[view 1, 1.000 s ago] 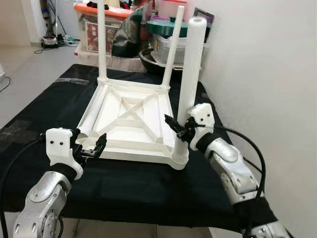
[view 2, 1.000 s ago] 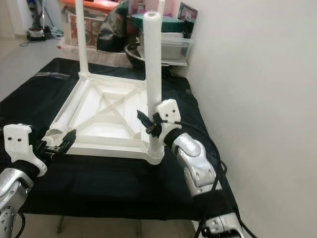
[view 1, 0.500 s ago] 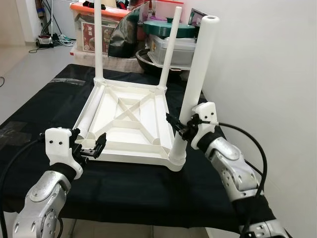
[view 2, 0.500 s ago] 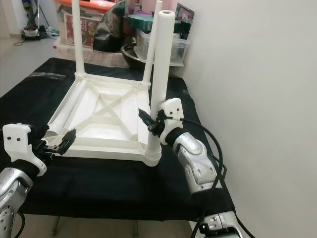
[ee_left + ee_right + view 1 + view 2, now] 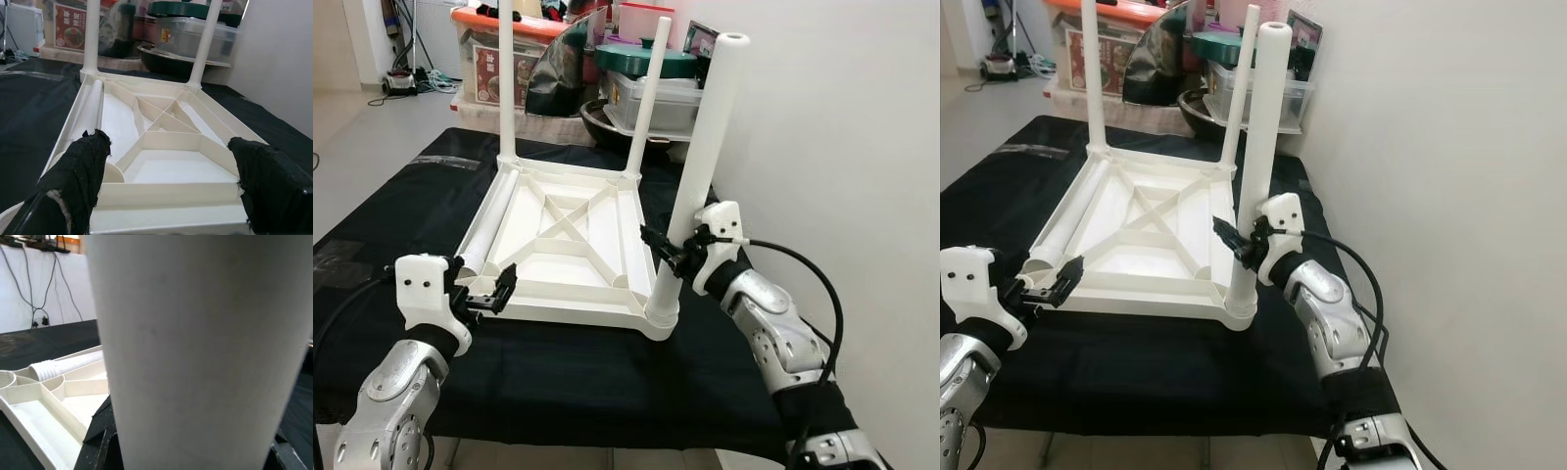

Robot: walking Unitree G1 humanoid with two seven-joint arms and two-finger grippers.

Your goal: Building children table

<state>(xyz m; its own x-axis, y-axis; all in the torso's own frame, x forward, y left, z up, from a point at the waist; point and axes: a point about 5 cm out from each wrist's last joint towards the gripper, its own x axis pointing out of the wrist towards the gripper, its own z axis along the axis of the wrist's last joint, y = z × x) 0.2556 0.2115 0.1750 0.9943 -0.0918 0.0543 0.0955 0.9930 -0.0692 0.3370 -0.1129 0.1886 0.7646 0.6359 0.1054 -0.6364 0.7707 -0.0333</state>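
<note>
A black-covered work table (image 5: pixel 558 362) fills the foreground, its right edge close to a white wall (image 5: pixel 862 147), leaving little room on that side; bare black cloth lies open in front and to the left. On it rests the upside-down white children's table top (image 5: pixel 563 235), ribbed underside up. Two thin legs (image 5: pixel 506 78) stand upright in its far corners, and a loose leg (image 5: pixel 487 227) lies along its left rim. At the near right corner stands a thick white leg (image 5: pixel 697 176), tilted slightly, its base in the corner socket. The right gripper (image 5: pixel 668 257) is closed around this leg low down. The left gripper (image 5: pixel 492 294) hovers at the near left corner, fingers (image 5: pixel 80 166) spread wide. Storage bins (image 5: pixel 651 83) crowd the far edge.
</note>
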